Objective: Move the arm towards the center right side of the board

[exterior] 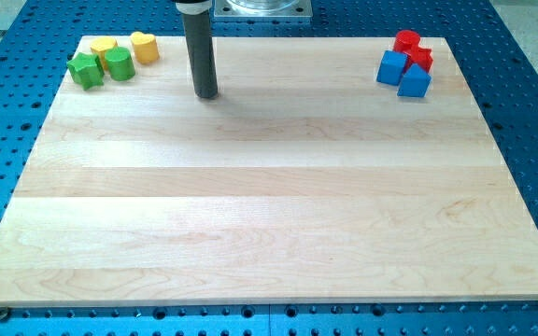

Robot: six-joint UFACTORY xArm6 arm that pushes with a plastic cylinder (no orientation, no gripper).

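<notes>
No jaws on this rig; my tip (206, 94) sits top-left on surface (269, 205), center-right run not yet made.

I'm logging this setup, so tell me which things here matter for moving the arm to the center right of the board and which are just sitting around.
Belongs to the job:
my tip, near the view's top, right of the green and yellow blocks
the board

Just lying about:
green star block
green cylinder
yellow block
yellow heart block
two red blocks
two blue blocks
</notes>
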